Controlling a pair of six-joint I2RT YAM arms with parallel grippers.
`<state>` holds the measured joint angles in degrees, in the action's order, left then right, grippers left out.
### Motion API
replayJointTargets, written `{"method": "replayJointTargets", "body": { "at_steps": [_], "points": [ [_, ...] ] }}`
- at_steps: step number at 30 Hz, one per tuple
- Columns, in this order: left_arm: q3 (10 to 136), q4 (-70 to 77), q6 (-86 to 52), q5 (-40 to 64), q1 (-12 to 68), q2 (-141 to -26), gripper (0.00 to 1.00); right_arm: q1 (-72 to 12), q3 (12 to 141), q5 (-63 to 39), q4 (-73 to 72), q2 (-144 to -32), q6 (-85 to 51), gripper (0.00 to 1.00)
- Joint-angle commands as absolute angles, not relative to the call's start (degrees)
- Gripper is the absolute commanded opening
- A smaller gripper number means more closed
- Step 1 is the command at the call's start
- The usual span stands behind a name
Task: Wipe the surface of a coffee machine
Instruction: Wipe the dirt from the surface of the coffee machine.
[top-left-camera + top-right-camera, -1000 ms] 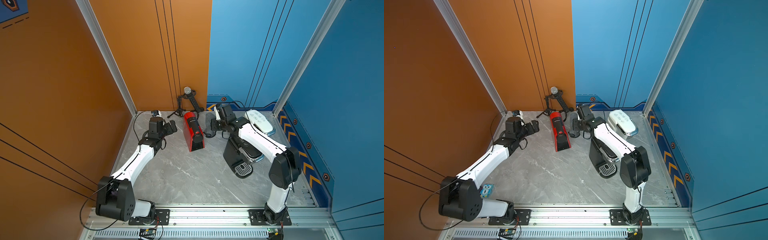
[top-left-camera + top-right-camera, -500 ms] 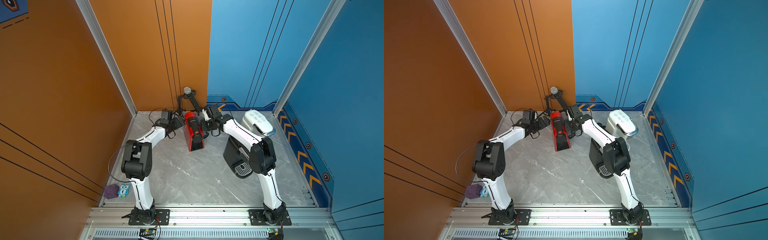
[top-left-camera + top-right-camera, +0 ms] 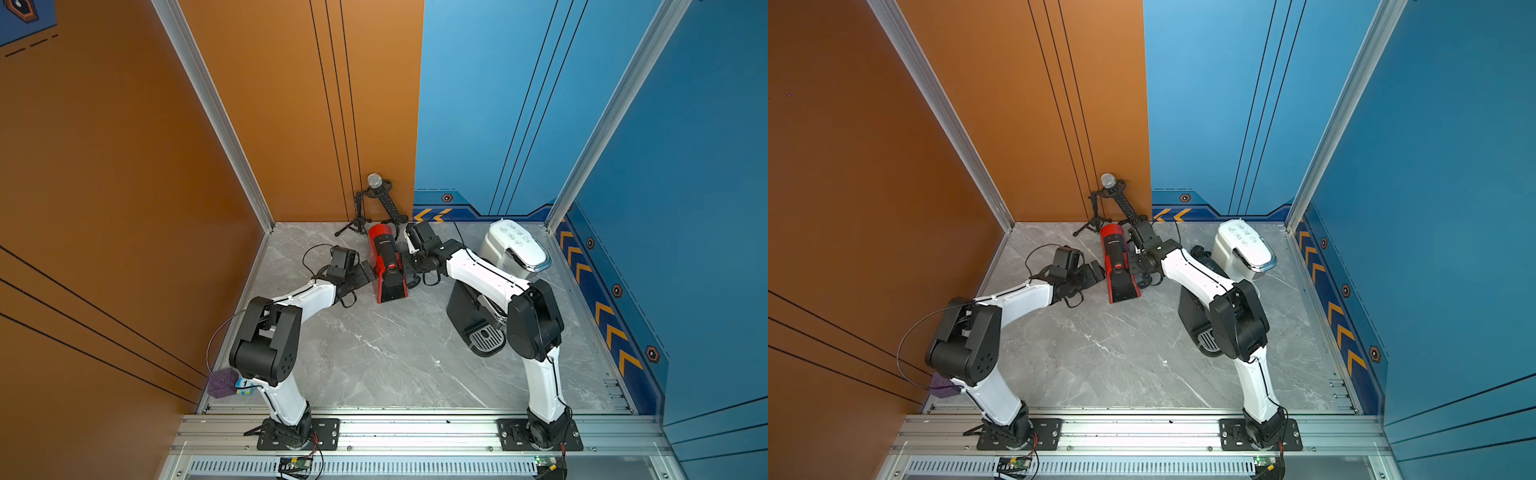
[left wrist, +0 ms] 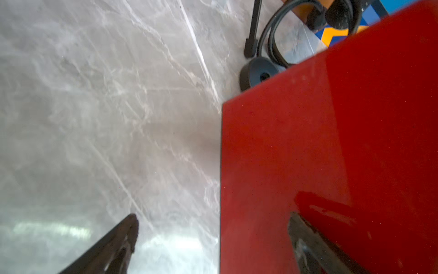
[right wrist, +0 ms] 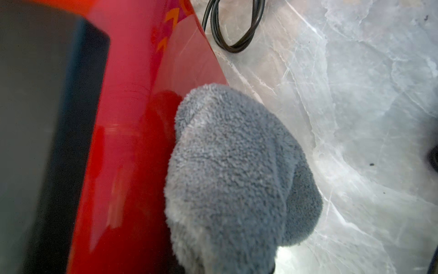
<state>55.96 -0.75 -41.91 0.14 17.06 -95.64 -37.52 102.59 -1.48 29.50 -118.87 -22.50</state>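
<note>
A red coffee machine (image 3: 386,266) (image 3: 1119,266) stands near the back wall in both top views. My left gripper (image 3: 365,270) (image 4: 213,220) is open at its left side. In the left wrist view one finger lies over the red panel (image 4: 331,154) and the other over the marble floor. My right gripper (image 3: 409,266) (image 3: 1136,262) is at the machine's right side, shut on a grey fluffy cloth (image 5: 232,178). The cloth presses against the glossy red side (image 5: 128,142) and hides the fingers.
A black coffee machine (image 3: 469,316) stands under my right arm, and a white one (image 3: 515,245) at the back right. A microphone on a tripod (image 3: 374,183) stands behind the red machine. A black cable (image 5: 234,28) loops on the floor. A purple object (image 3: 222,382) lies front left.
Both arms have closed in on the red machine. The left gripper moved right to its left side. The right gripper with the cloth moved left onto its right side.
</note>
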Motion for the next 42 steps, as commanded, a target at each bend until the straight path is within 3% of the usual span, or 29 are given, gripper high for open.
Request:
{"method": "replayJointTargets", "body": {
  "at_steps": [1,8,14,24,26,29,34,42],
  "points": [
    [52.9,2.3,-42.0,5.5,21.7,-90.0,1.0,-47.6,99.9,-16.9,26.2,-115.9,-24.7,0.12],
    [50.0,1.3,-42.3,4.9,22.1,-85.3,1.0,-49.7,97.7,-16.4,24.8,-115.1,-26.2,0.12],
    [50.5,-3.3,-37.7,3.1,22.9,-82.8,1.0,-44.2,92.7,-16.5,23.7,-113.2,-28.1,0.13],
    [43.8,-2.7,-22.9,-4.7,33.2,-79.2,0.98,-41.6,92.1,-18.5,23.5,-112.5,-27.8,0.13],
    [42.4,-1.7,-22.7,-7.1,34.2,-79.3,0.93,-41.5,92.2,-18.7,23.4,-112.7,-27.9,0.13],
    [42.4,-0.8,-22.8,-11.9,34.3,-80.7,0.77,-41.5,92.9,-19.3,23.4,-112.9,-27.9,0.13],
    [43.3,1.8,-21.0,-20.4,33.1,-82.2,0.76,-40.8,92.7,-20.1,23.3,-112.5,-28.1,0.13],
    [46.9,9.3,-14.7,-13.3,28.6,-91.9,0.74,-40.6,90.5,-20.9,22.4,-111.0,-28.5,0.13]
  ]
}}
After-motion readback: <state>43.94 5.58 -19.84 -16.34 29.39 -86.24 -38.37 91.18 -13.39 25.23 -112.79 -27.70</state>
